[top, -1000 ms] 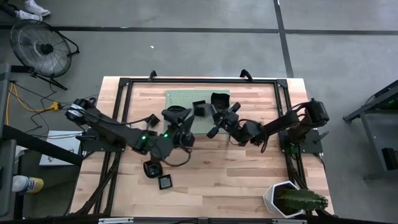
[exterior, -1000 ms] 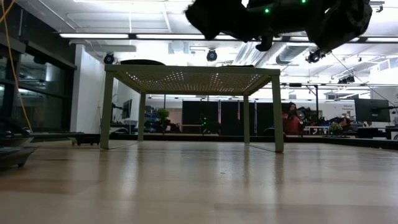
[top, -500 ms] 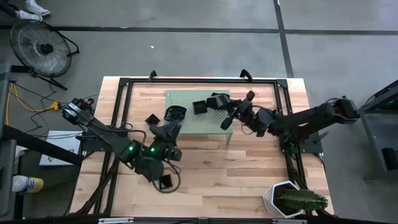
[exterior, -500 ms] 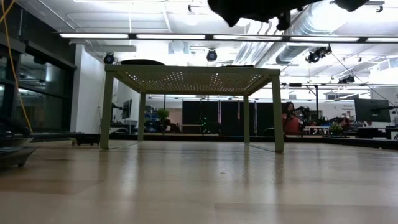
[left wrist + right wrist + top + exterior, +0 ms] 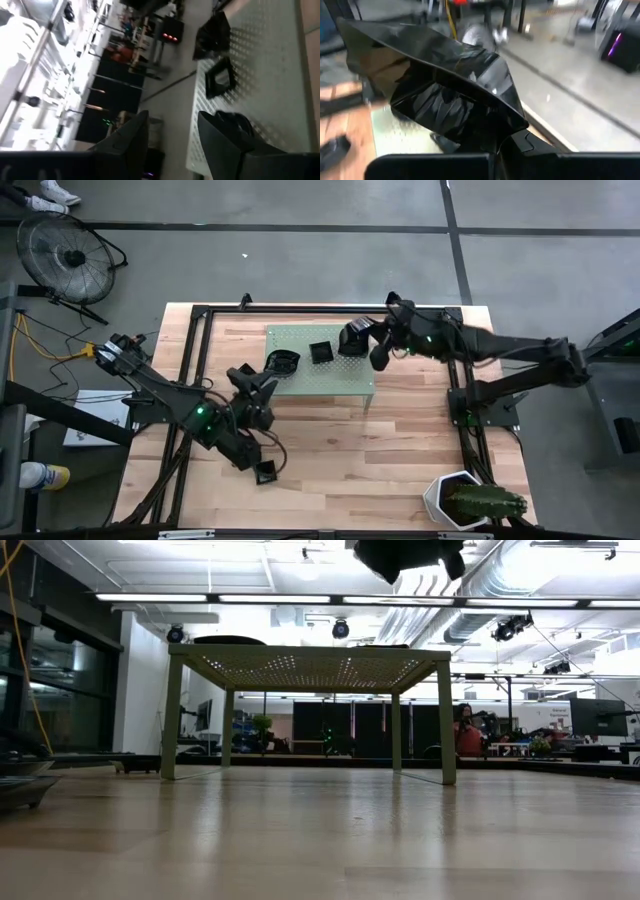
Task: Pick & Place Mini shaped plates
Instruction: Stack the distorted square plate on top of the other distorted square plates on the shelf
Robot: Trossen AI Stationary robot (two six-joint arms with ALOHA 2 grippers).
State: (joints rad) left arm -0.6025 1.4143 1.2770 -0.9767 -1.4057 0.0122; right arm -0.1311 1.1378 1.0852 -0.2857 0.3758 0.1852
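A glossy black mini plate (image 5: 352,337) fills my right wrist view (image 5: 445,85); my right gripper (image 5: 370,342) (image 5: 495,146) is shut on it over the far right part of the green perforated stand (image 5: 340,375). A rounded plate (image 5: 283,362) and a square plate (image 5: 320,352) rest on the stand top. Another square plate (image 5: 265,472) lies on the wooden table. My left gripper (image 5: 256,383) (image 5: 171,114) is open and holds nothing, beside the stand's left end, pointing at it. The left wrist view shows the stand's plates (image 5: 220,80). My right gripper holds the black plate by one edge, at a corner (image 5: 502,125) right in front of the fingers, which come level from the table's right. The gripper body hides the fingertips. The plate is lifted clear of the stand and tilted, its hollow side toward the wrist camera.
The stand (image 5: 305,665) is a small green table on four legs, on the far half of the wooden table. A white hexagonal plant pot (image 5: 455,498) sits at the near right corner. Black frame rails run along the table's sides. A fan stands on the floor far left.
My right arm has stretched out, and its gripper has carried the plate from over the stand's right end toward the far edge. My left gripper has drawn back from the rounded plate on the stand toward the table's left and near side.
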